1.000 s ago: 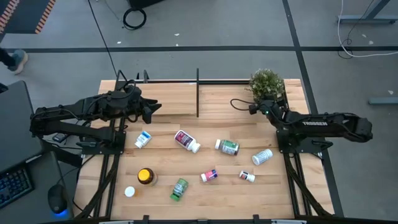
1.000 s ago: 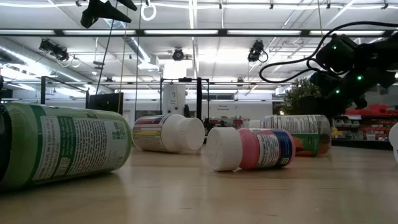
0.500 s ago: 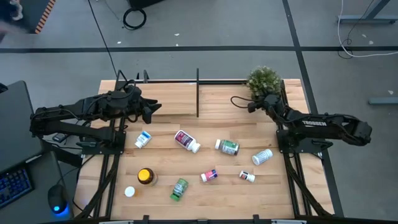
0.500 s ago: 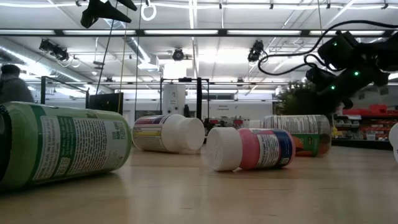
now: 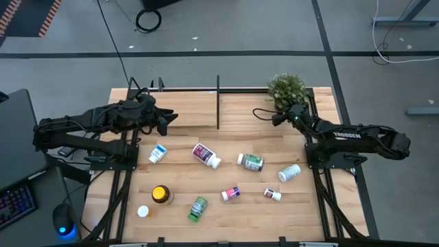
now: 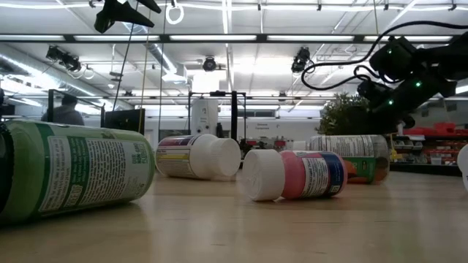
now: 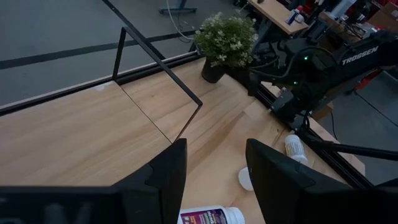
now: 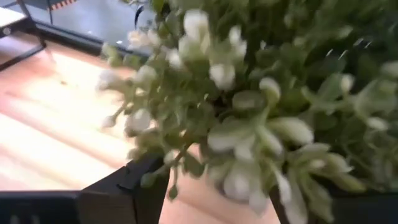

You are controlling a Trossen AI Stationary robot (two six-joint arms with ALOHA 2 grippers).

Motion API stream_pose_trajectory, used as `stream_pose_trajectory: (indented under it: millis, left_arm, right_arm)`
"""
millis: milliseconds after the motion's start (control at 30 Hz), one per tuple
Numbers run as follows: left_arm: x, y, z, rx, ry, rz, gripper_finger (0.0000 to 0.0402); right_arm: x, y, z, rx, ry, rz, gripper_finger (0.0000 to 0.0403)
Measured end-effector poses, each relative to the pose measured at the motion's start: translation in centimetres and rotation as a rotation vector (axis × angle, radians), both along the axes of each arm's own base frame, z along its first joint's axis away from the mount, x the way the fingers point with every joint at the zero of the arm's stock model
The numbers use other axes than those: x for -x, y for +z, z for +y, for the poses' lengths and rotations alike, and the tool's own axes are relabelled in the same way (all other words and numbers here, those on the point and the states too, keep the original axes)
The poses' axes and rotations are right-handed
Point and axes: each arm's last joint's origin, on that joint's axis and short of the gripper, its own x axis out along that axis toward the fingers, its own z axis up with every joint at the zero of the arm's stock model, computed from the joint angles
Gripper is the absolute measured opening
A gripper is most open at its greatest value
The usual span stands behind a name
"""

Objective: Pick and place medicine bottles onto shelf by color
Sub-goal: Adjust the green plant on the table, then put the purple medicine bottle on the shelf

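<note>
High view: several medicine bottles point(image 5: 206, 156) are scattered on the table point(image 5: 226, 219); shelf point(image 5: 199, 110) at back holds none. Right gripper point(image 5: 282, 116) beside the potted plant point(image 5: 287, 88).
Left wrist view: left gripper point(image 7: 214, 180) parted, holding nothing.
Right wrist view: right fingers point(image 8: 134, 186) apart, plant leaves between them.

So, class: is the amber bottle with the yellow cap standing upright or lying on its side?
Upright: in the high view the amber bottle shows its round yellow cap from above.
</note>
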Motion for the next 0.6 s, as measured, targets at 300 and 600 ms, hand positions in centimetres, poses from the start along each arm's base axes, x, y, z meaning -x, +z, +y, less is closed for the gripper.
stream_pose_trajectory:
  millis: [300,600]
  left_arm:
    - [0.0,0.0,0.0,0.002,0.0,-0.001,0.0172]
    - [-0.2,0.4,0.0,-0.035,-0.014,-0.028,0.0172]
  right_arm:
    - [-0.4,0.8,1.3,-0.016,0.07,-0.08,0.0266]
    - [0.1,1.6,3.3,-0.267,0.068,-0.078,0.0279]
